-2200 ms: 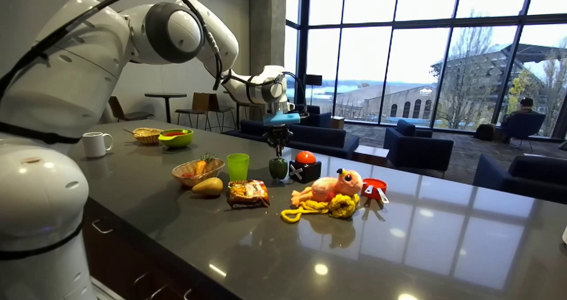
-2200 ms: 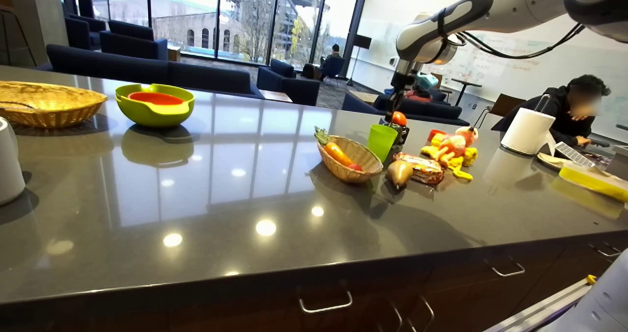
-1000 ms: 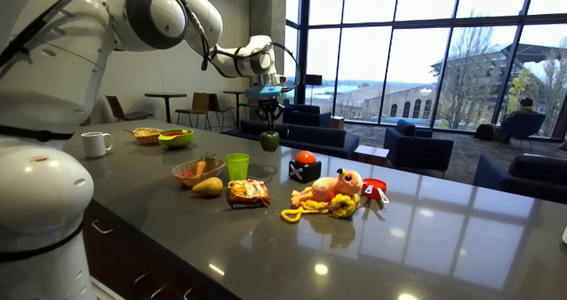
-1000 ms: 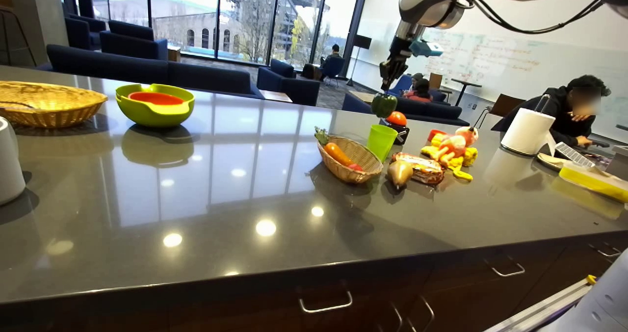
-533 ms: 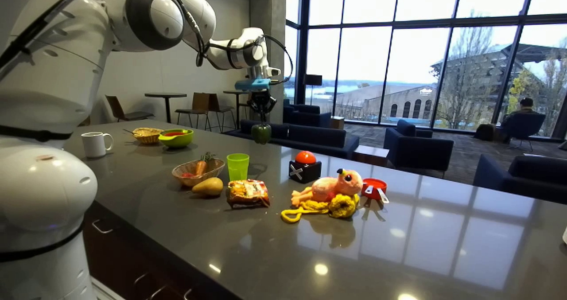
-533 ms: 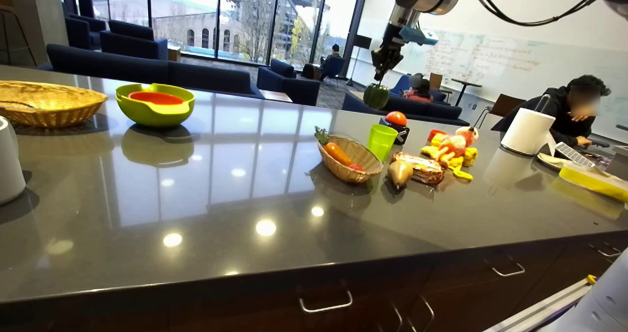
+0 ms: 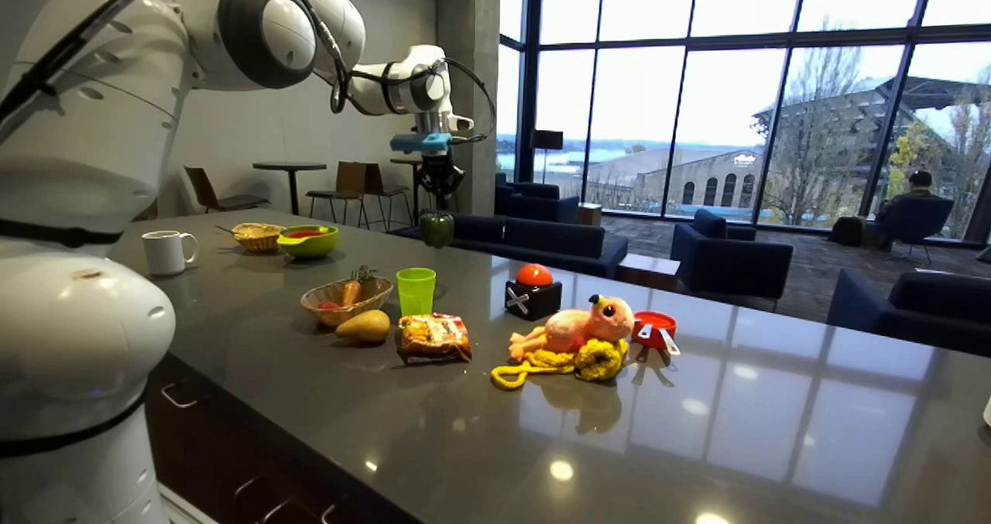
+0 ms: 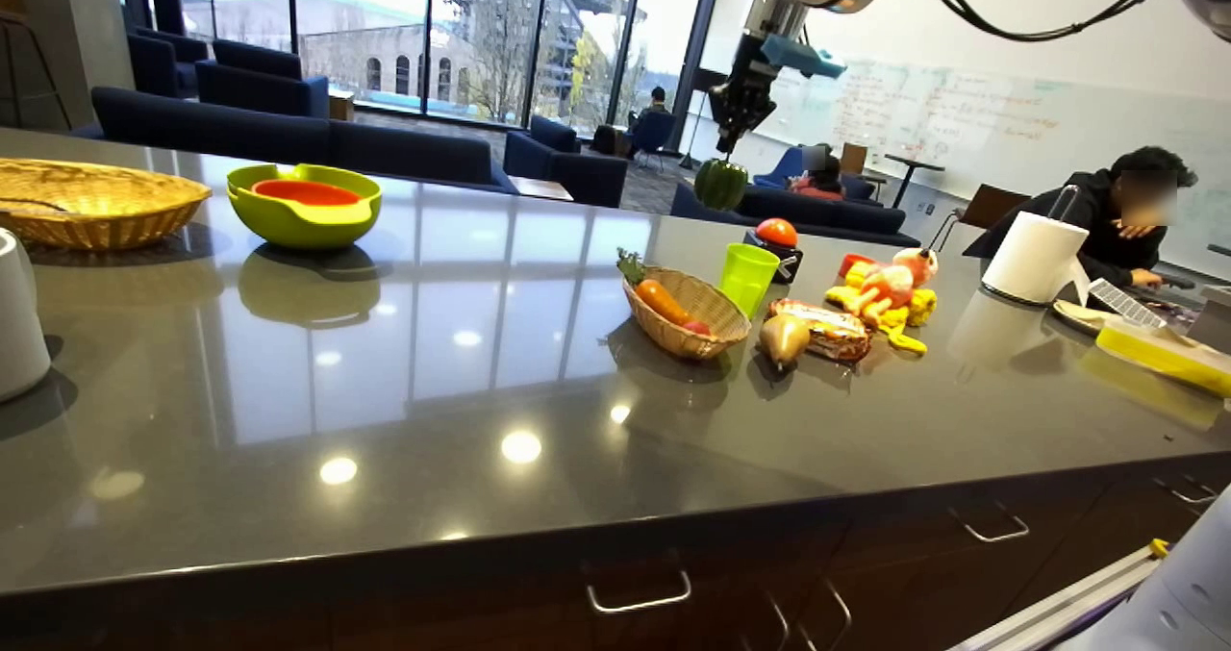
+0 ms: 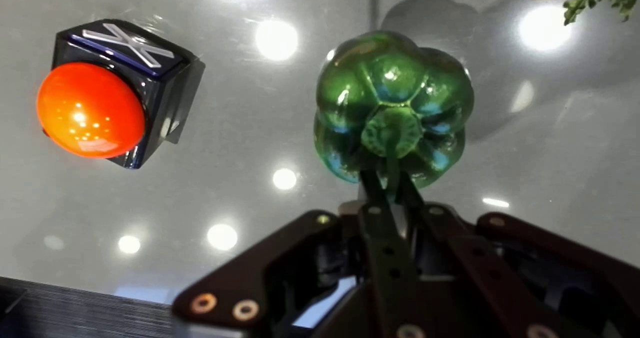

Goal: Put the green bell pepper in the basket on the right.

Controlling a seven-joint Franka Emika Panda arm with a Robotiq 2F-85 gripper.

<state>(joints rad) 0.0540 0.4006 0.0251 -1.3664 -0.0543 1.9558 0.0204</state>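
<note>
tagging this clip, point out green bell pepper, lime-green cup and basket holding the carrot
Green bell pepper (image 9: 391, 117): wrist view, cap around its stem.
Lime-green cup (image 7: 416, 293): in an exterior view, outer wall.
Basket (image 8: 710, 300): in an exterior view, inner wall.

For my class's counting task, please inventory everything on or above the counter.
bell pepper: 1, green, above counter
baskets: 2, tan, beside cup and bowls
carrot: 1, orange, cup-side basket
small item: 1, red, beside carrot
cup: 1, lime, near packet
packet: 1, red-orange, near cup
pear-like item: 1, tan, near packet
buzzer: 1, orange-black, near cup
plush bird: 1, pink, on crochet
crochet: 1, yellow, under bird
measuring cups: unclear, red, beside bird
bowls: 2 visible, green, red, nested
mug: 1, white, near bowls
paper roll: 1, white, past bird
clutter: unclear, mixed, beside roll
arm: 1, white, over counter
gripper: 1, black, holding pepper
</note>
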